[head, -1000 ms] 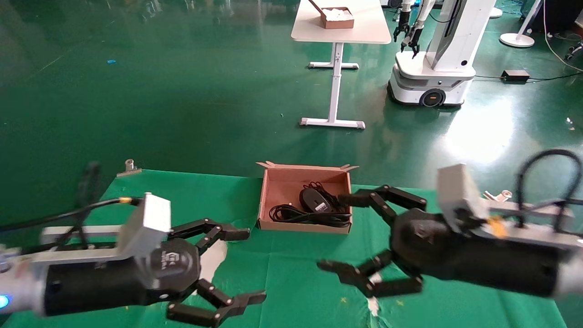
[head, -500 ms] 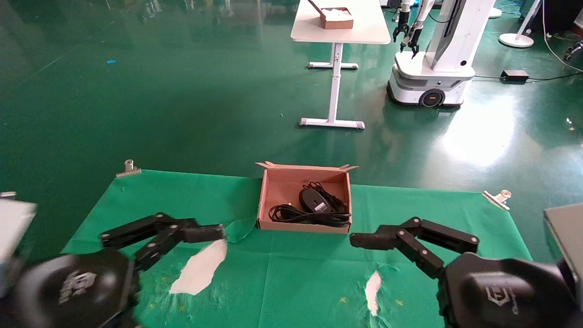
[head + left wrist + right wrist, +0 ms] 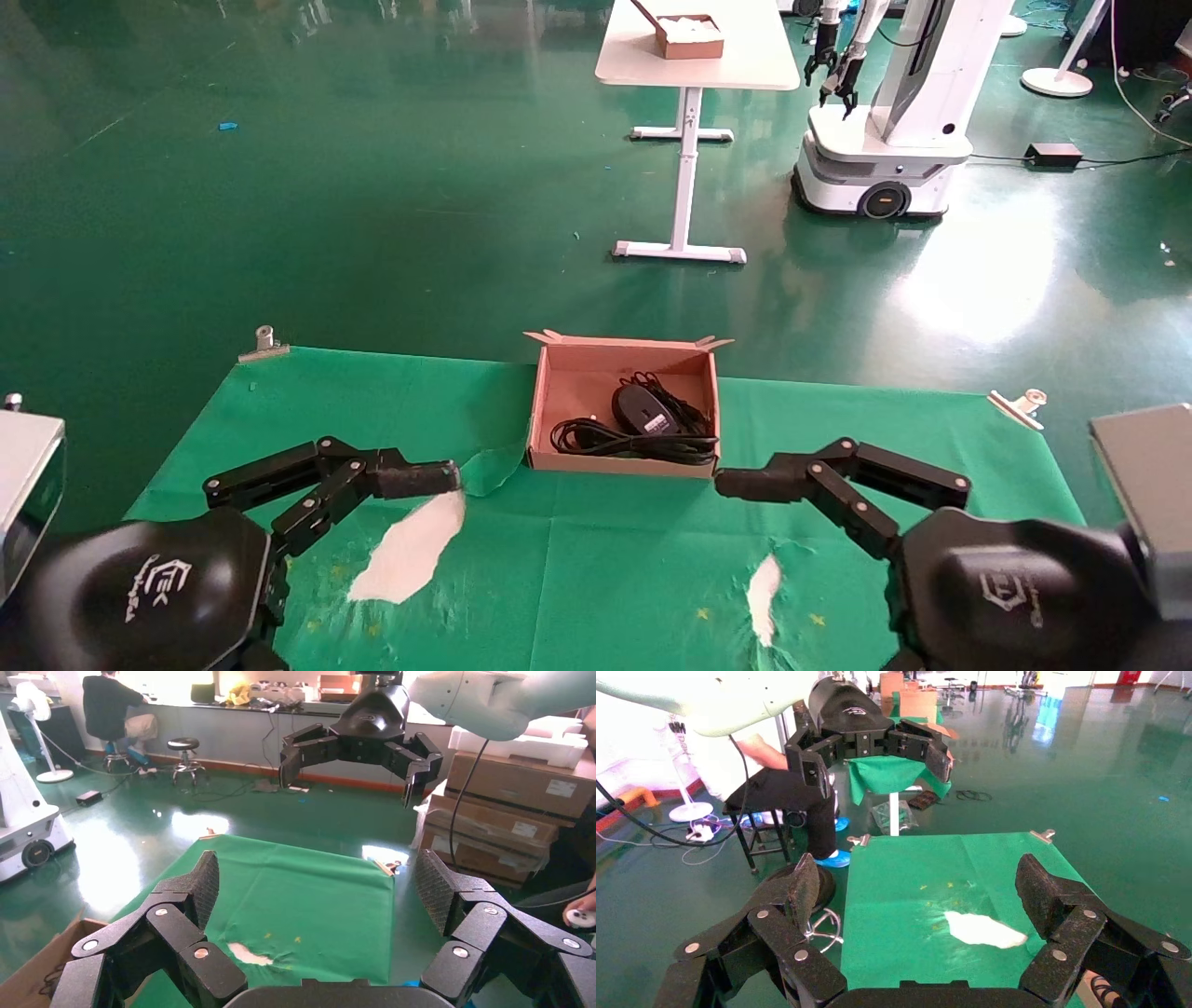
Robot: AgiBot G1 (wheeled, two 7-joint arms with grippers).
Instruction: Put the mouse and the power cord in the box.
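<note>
On the green cloth we see the left gripper at near left, fingers spread and empty. At the middle of the table's far edge, the box holds the power cord and mouse. Right gripper at near right, likewise spread; both wrist views show a seated person. No writing legible.

Bright, sharp frames; glare on the floor.

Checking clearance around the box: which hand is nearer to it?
Right, narrowly. The right hand has a fingertip just off the near right corner of the box; the left hand sits a little farther from its near left corner.
</note>
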